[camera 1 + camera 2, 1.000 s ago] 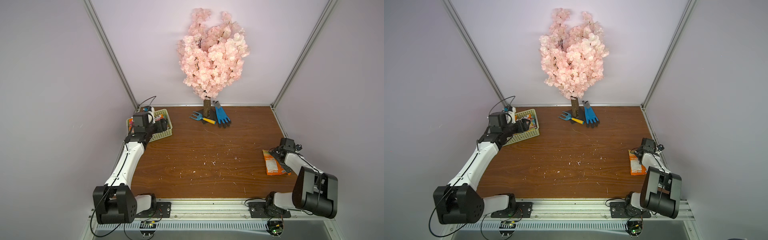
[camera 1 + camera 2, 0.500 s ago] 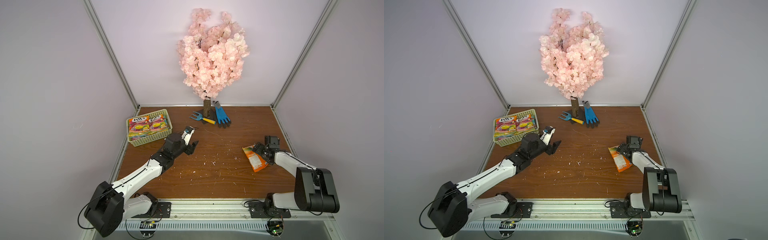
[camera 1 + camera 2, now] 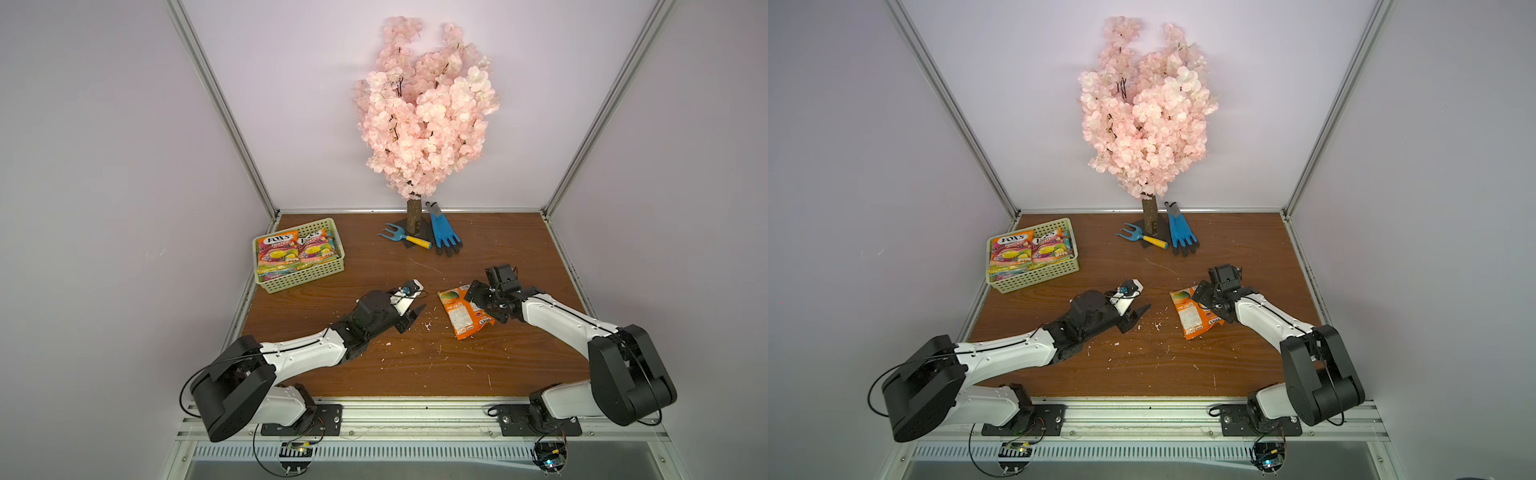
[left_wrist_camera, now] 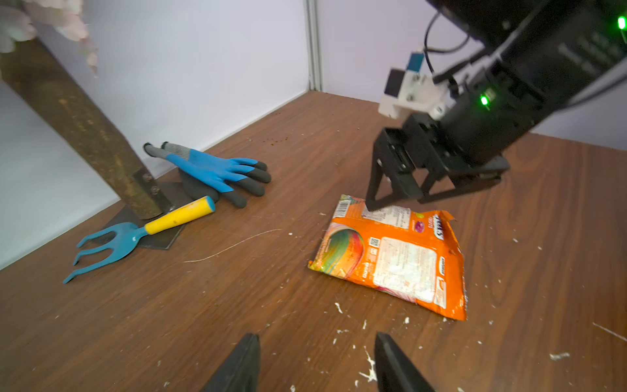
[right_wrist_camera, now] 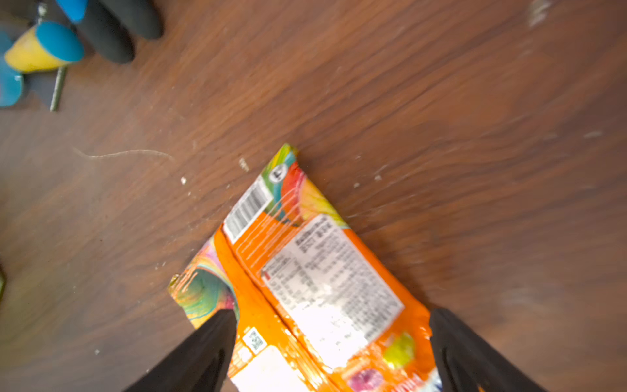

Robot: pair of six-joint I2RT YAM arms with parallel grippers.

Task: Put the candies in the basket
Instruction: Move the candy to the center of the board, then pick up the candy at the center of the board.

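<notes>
jaws spread wide on right pincer (image 4: 397,203), one tip touching orange candy bag (image 4: 390,261); left pincer (image 4: 315,339) half-open, empty.

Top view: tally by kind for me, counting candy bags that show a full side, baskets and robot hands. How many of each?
Candy bags: 3, two atop the pile in the basket, one orange on the table
Baskets: 1
Hands: 2, left hand and right hand
Total: 6. More bags lie beneath the top two, too hidden to count.

Table (image 3: 415,374) holds basket (image 3: 307,277), orange bag (image 3: 457,320), fork (image 3: 395,233), seemingly 2 gloves (image 3: 444,235)
</notes>
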